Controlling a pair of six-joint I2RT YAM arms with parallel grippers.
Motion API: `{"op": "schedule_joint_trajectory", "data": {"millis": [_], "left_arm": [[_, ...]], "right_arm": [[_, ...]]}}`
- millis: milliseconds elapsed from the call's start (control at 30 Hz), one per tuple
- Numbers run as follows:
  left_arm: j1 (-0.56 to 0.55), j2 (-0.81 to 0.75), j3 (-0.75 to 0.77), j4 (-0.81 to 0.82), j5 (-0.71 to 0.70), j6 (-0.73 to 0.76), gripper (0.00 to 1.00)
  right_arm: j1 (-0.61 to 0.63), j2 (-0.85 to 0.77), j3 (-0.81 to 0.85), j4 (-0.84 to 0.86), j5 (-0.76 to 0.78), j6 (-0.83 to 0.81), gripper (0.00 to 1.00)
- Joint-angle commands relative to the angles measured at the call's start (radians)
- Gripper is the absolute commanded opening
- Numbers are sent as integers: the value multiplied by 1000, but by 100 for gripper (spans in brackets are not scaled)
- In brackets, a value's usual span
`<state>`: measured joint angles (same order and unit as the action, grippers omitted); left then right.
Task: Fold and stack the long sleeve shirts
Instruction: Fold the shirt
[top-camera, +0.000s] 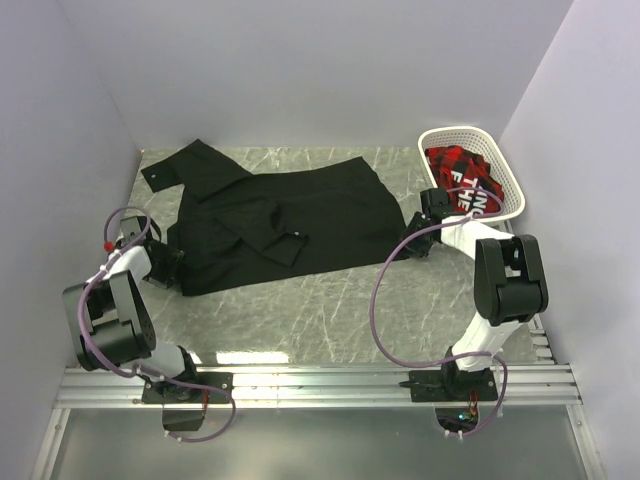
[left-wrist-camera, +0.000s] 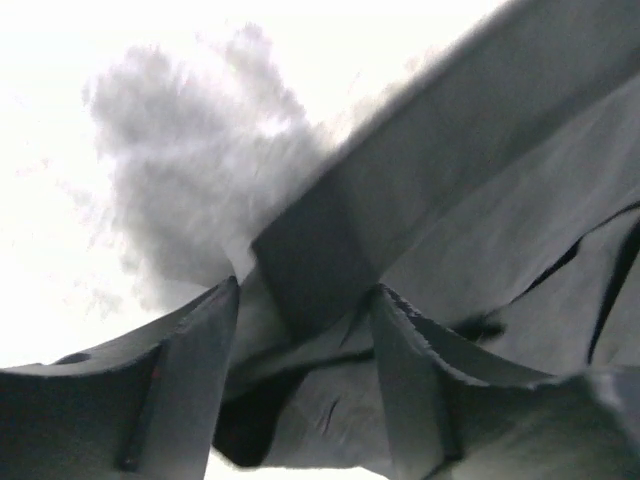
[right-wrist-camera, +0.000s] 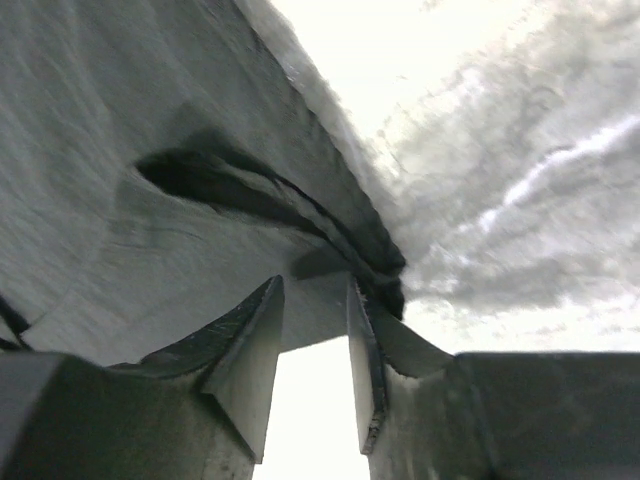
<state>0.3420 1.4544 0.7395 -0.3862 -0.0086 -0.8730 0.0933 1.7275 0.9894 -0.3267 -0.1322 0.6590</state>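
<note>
One white basket (top-camera: 505, 170) of red garments (top-camera: 462, 170) beside black shirt (top-camera: 300, 215).

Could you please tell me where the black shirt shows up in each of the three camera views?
Top external: the black shirt lies spread across the middle of the table, between both grippers.
Left wrist: it fills the right and lower part, with a fold between the fingers.
Right wrist: it fills the left and centre, its edge at the fingers.
Shared landmark: the marbled table top.

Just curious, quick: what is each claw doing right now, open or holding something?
Left gripper: jaws apart around an edge of the black shirt, not clamped.
Right gripper: cannot tell; shirt edge between narrow jaws.
</note>
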Motion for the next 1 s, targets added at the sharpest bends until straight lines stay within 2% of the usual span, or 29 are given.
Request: {"op": "schedule_joint_trajectory", "data": {"millis": [0, 33, 133, 200, 233, 267, 667, 767, 800, 900, 967], "left_arm": [[3, 46, 35, 49, -42, 22, 58], [3, 56, 44, 55, -53, 25, 53], [3, 104, 73, 61, -79, 49, 43], [2, 138, 92, 60, -99, 66, 36], [3, 150, 112, 58, -108, 80, 30], [3, 170, 121, 56, -125, 88, 29], [3, 221, 149, 43, -87, 131, 30], [3, 213, 146, 41, -85, 128, 30], [2, 212, 144, 38, -83, 126, 30], [3, 218, 152, 26, -85, 124, 30], [3, 222, 156, 23, -87, 123, 30]], "right_arm": [[-6, -45, -8, -51, 37, -30, 36], [-6, -43, -6, -54, 36, -32, 31], [-6, -42, -1, -72, 43, -38, 26], [-7, -43, -3, -80, 52, -42, 25], [-6, -43, -6, -83, 55, -44, 23], [-6, -42, -11, -83, 55, -44, 22], [39, -95, 12, -100, 131, -56, 23], [43, -98, 11, -100, 155, -44, 28], [45, -100, 9, -101, 164, -39, 33], [48, -92, 12, -107, 187, -22, 40], [48, -75, 15, -106, 186, -13, 41]]}}
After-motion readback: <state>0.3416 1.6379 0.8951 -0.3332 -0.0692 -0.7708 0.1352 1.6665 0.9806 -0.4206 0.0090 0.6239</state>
